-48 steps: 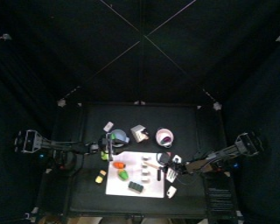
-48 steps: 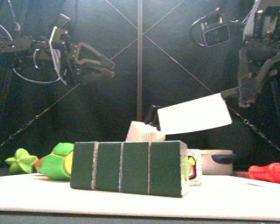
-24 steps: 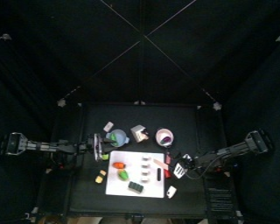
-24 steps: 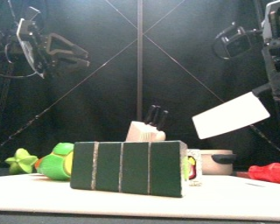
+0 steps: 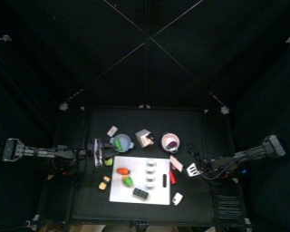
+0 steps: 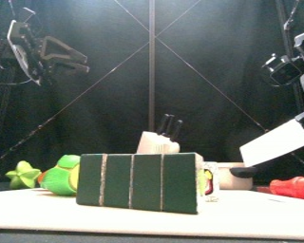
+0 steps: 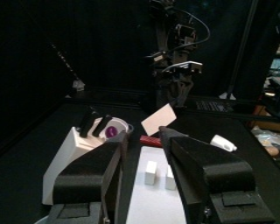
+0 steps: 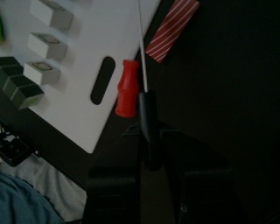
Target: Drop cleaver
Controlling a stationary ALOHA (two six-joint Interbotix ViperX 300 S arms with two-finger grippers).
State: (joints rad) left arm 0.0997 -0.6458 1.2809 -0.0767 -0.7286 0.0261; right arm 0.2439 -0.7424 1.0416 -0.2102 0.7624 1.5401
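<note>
— Where did we find the cleaver?

— Off to the right, hanging above the surface and well clear of it. In the front view its pale flat blade was tilted, lower corner toward the middle of the scene. From the right wrist we saw it only edge-on, as a thin line running out from between the jaws.

— So the right end effector had hold of it?

— Yes, its jaws were partly closed and clamped on the cleaver. From above, it sat just past the right edge of the white board. We could make out the cleaver's handle.

— And the left end effector?

— Spread wide, with nothing between its jaws. It hovered by the left side of the board, raised high in the front view.

— Anything else near the cleaver?

— A small red piece lay at the board's edge, beside a dark oval slot in the board.
</note>
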